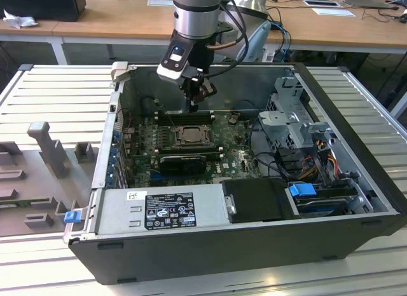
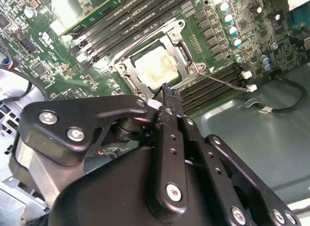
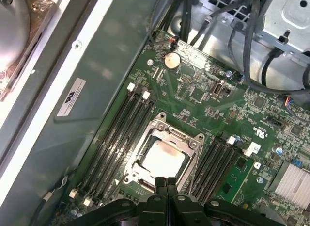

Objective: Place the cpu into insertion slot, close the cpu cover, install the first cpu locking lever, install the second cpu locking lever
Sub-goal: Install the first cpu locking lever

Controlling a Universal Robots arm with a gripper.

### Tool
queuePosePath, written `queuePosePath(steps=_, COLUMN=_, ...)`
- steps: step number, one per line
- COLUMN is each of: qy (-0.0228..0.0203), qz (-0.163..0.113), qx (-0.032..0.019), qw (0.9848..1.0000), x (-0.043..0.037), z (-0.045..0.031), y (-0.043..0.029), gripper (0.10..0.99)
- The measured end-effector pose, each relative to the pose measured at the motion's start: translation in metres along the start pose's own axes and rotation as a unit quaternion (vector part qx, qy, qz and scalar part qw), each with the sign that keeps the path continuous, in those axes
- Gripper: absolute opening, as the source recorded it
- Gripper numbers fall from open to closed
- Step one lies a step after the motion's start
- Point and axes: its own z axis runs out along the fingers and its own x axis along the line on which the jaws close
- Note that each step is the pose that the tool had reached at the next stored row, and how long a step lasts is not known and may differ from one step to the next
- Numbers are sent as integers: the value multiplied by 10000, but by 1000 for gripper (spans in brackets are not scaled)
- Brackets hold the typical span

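Pressed together, fingers (image 3: pixel 162 183) are hanging at the edge of the insertion slot (image 3: pixel 143 153), where the cpu (image 3: pixel 163 159) is lying under the lowered cpu cover (image 3: pixel 177 134).

No print can be read: a black label (image 1: pixel 170 210) and a small white tag (image 1: pixel 135 195) on the near grey power supply (image 1: pixel 210 210), and a pale sticker (image 3: pixel 70 96) on the case wall (image 3: pixel 111 56) in the first wrist view, are too fine to make out.

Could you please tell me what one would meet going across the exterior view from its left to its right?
From the left: grey stand → blue clip → cpu → metal drive cage.
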Motion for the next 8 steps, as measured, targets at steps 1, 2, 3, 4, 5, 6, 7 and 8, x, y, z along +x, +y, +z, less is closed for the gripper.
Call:
queuePosePath(steps=1, qy=1, qz=-52, qx=1, qw=10000, x=0, z=0, y=0, gripper=106)
queuePosePath(steps=2, qy=1, qz=-84, qx=1, qw=10000, x=0, z=0, y=0, gripper=106)
queuePosePath(steps=3, qy=2, qz=-124, qx=2, qw=9999, x=0, z=0, y=0, gripper=106)
queuePosePath(steps=4, qy=3, qz=-172, qx=2, qw=9999, x=0, z=0, y=0, gripper=106)
queuePosePath(steps=5, qy=3, qz=-200, qx=3, qw=9998, x=0, z=0, y=0, gripper=106)
queuePosePath(steps=6, qy=3, qz=-220, qx=3, qw=9998, x=0, z=0, y=0, gripper=106)
queuePosePath(steps=7, qy=4, qz=-252, qx=4, qw=9997, x=0, z=0, y=0, gripper=106)
queuePosePath(steps=8, qy=4, qz=-278, qx=4, qw=9996, x=0, z=0, y=0, gripper=106)
